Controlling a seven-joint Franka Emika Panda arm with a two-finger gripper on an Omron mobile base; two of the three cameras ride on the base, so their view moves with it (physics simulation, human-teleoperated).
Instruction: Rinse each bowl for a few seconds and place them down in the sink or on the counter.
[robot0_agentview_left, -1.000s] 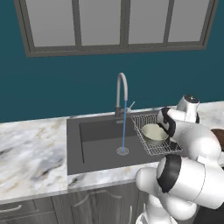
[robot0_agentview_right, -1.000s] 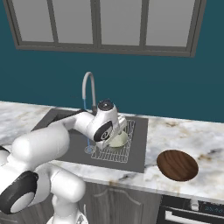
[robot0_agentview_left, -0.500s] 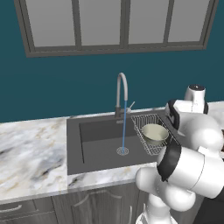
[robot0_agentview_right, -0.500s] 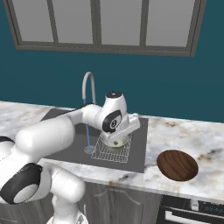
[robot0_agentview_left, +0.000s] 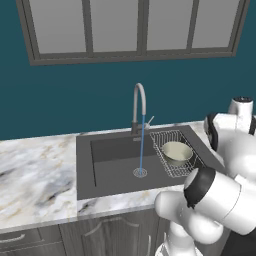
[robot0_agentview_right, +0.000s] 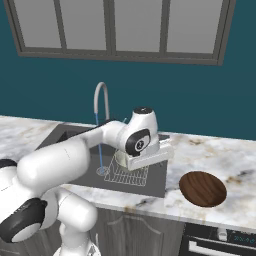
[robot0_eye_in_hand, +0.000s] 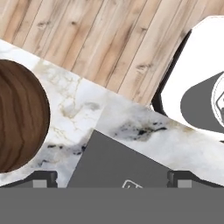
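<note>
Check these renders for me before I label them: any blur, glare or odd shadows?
Left base view: sharp, flat even light, the cream bowl glossy inside. Right base view: equally crisp, the brown bowl casts barely any shadow on the counter. Hand view: coarser textures, no glare.

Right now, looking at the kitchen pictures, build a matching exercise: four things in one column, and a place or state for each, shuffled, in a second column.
Things:
1. pale cream-green bowl
2. dark reddish-brown bowl
3. curved chrome faucet
4. round steel drain

Places or states:
A. on the marble counter, right of the sink
B. running a thin stream of water
C. inside the wire rack
D. on the sink floor under the stream

Pairs: 1-C, 2-A, 3-B, 4-D
</note>
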